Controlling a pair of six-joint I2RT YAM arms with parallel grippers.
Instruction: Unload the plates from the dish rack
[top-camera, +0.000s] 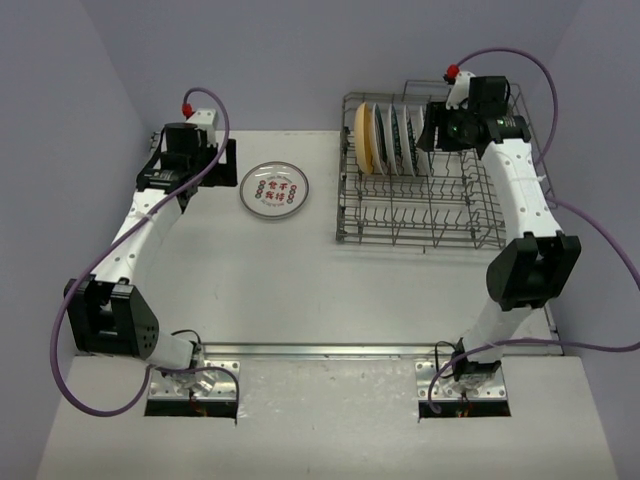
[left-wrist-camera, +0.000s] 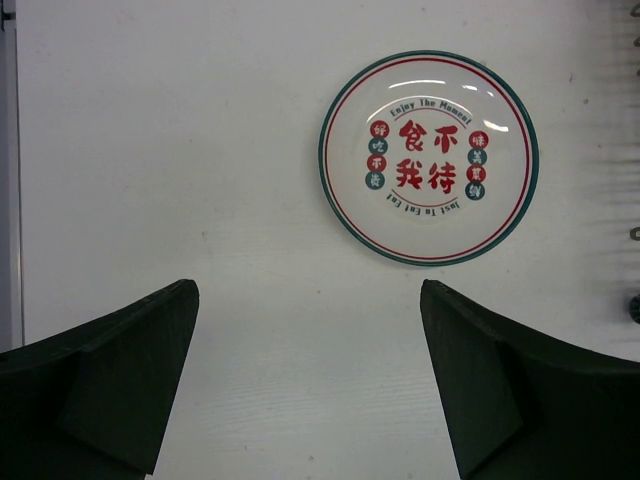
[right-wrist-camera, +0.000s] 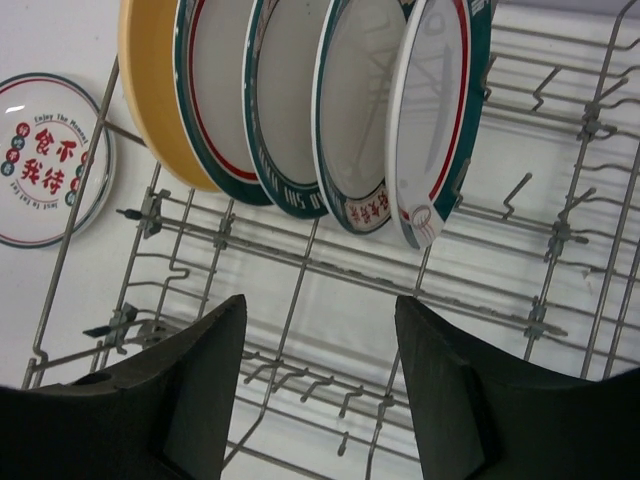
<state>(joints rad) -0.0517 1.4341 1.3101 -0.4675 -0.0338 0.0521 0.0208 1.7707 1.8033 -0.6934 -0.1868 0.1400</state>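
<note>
Your left arm (top-camera: 140, 215) is on the left of the white surface (top-camera: 300, 290), wrist up toward the far edge. The left fingers (left-wrist-camera: 110, 380) are spread wide and released. Only bare surface shows in the gap between them.

In the left wrist view, ahead of them and a bit to the right, 1 round white plate w/ teal-green rim and red characters (left-wrist-camera: 428, 158) lies flat and face up on the surface, clear of both fingers. From the top view it sits between the left wrist and the grey metal wire dish rack (top-camera: 440, 205), near the rack's left side but not touching it.

The rack stands on the far right part of the surface. In its far-left part, 5 plates stand on edge in a row between the tines. Leftmost is 1 plain tan-yellow round plate (right-wrist-camera: 150, 90). Next come 4 white round plates w/ teal-green rim bands (right-wrist-camera: 360, 110), packed close and leaning a little.

The right fingers (right-wrist-camera: 480, 420) hover over the rack, just right of that row in the top view. They're apart and released, w/ only rack wire and surface visible through the gap, and they touch no plate. The right arm (top-camera: 525, 200) runs along the rack's right side.
</note>
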